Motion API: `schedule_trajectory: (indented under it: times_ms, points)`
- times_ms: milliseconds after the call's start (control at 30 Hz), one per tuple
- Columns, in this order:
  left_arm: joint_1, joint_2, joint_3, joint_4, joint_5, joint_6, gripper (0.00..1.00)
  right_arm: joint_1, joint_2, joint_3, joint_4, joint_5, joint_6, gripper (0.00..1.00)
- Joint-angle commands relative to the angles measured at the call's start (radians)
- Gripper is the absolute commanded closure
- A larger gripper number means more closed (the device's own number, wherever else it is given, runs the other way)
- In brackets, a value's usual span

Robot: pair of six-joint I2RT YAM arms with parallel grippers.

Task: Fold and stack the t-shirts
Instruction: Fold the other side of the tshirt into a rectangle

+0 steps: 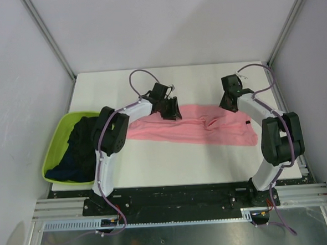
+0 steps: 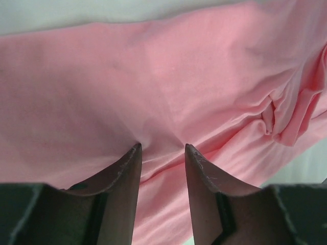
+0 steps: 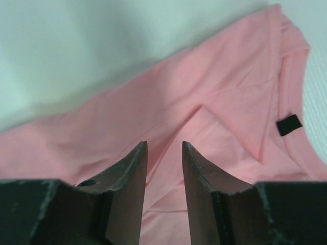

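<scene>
White table | pink tee lies in a long band | left gripper and right gripper slightly spread, pinching nothing | I'd grip both far-edge points level, then fold together.

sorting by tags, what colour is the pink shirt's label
Black label, clearest in right wrist view.

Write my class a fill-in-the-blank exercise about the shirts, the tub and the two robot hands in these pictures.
The t-shirt lying on the table is ____ in colour.
The dark shirts sit in a ____ tub.
The left hand and the right hand are both ____, not shut.
The small black label shows in the ____ wrist view.
Missing words: pink; green; open; right.
</scene>
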Motion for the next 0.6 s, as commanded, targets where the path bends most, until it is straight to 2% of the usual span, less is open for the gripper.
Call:
schedule_trajectory:
  times_ms: [0, 200, 367, 567]
  points:
    - [-0.031, -0.091, -0.012, 0.012, -0.022, 0.088, 0.56, -0.050, 0.047, 0.025, -0.040, 0.006, 0.019, 0.61]
    - [-0.112, -0.117, 0.004, 0.012, -0.041, 0.136, 0.54, -0.093, 0.091, 0.026, -0.057, -0.001, 0.025, 0.61]
    - [-0.179, -0.086, 0.047, 0.014, -0.029, 0.135, 0.50, -0.091, 0.104, 0.017, -0.088, 0.023, 0.034, 0.60]
    - [-0.248, -0.028, 0.144, 0.015, -0.024, 0.130, 0.46, -0.099, 0.103, -0.003, -0.041, -0.009, 0.022, 0.55]
